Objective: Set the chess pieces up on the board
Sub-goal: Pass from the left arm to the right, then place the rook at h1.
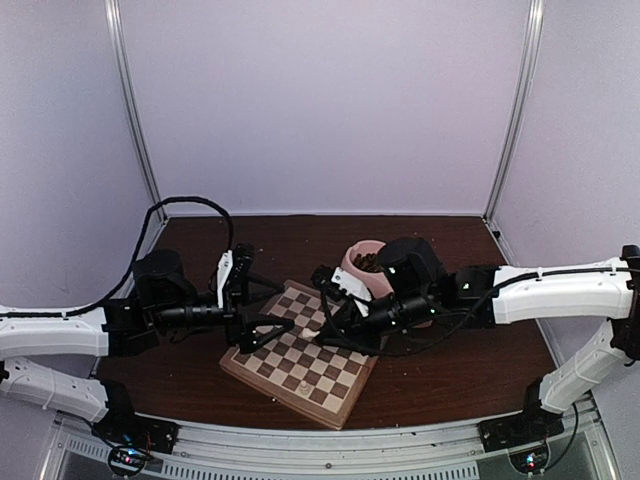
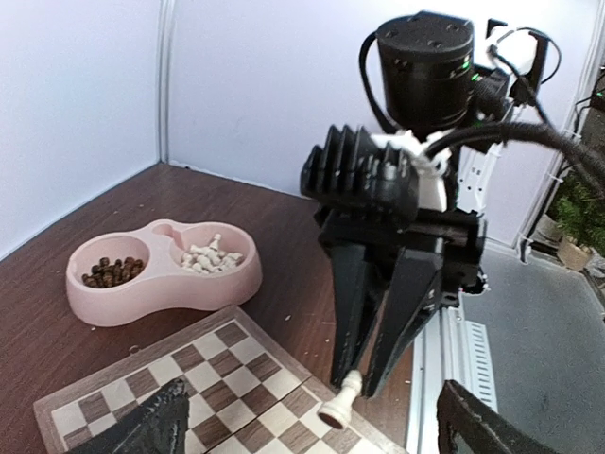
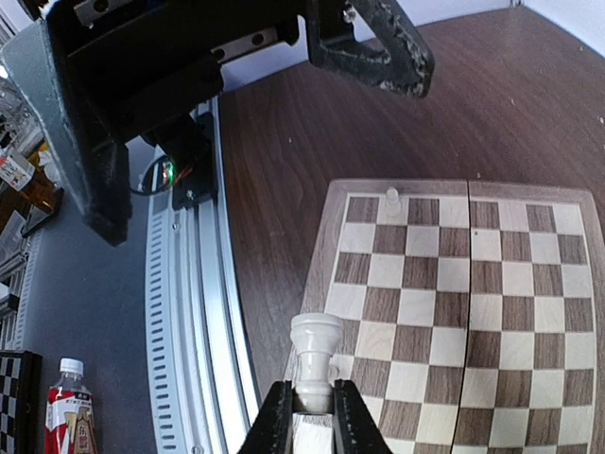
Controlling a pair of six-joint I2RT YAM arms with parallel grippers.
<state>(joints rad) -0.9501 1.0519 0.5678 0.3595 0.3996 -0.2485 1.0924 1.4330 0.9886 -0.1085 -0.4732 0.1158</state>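
Observation:
The board (image 1: pixel 300 362) lies between my arms and also shows in the right wrist view (image 3: pixel 454 312). My right gripper (image 3: pixel 312 416) is shut on a cream chess piece (image 3: pixel 314 359) and holds it tilted over the board. In the left wrist view the same gripper (image 2: pixel 364 383) grips that piece (image 2: pixel 338 405) by its head. One cream pawn (image 3: pixel 391 199) stands in the board's edge row. My left gripper (image 2: pixel 317 435) is open and empty, high over the board, facing the right gripper. More cream pieces (image 2: pixel 210 255) lie in the pink bowl (image 2: pixel 236 284).
The bowl's other compartment holds dark brown pieces (image 2: pixel 112 271). The bowl (image 1: pixel 362 262) sits behind the board, under the right arm. The metal rail (image 3: pixel 189 312) runs along the table's near edge. A bottle (image 3: pixel 71 416) stands off the table.

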